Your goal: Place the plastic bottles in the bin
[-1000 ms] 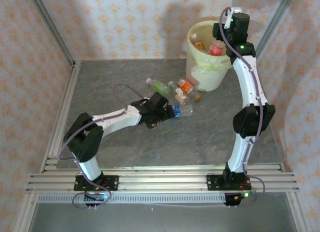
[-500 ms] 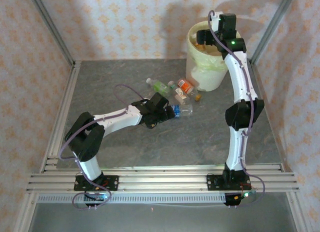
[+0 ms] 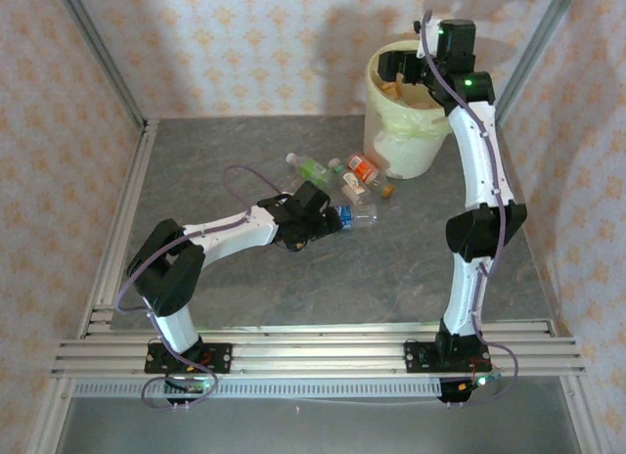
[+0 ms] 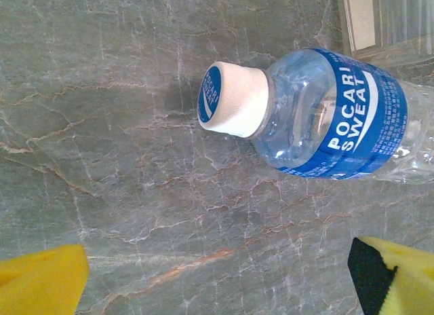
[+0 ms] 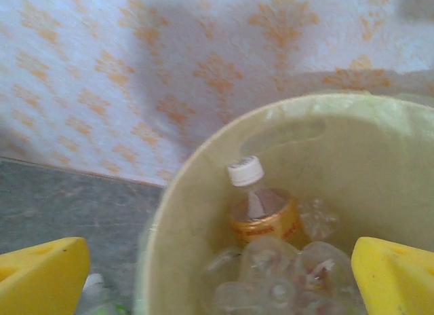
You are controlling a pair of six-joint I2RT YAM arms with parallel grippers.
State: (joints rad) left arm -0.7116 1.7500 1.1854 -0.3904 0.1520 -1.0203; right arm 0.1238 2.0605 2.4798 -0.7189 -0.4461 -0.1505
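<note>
Release over the bin [image 3: 406, 146]: the right hand [image 3: 393, 65] is now spread wide where a bottle was gripped a second ago; that bottle is judged binned. The left hand [image 4: 217, 271] is held wide, unmoved, above the blue-labelled bottle [image 4: 339, 118] left of the bin. Bare counter [image 3: 245, 278] is left nearer than the bin; the wall [image 3: 245, 43] is set close behind it.

Loose bottles [image 3: 362, 168] lie on the table [image 3: 391, 268] left of the bin [image 3: 401, 151] — others sit inside it.
</note>
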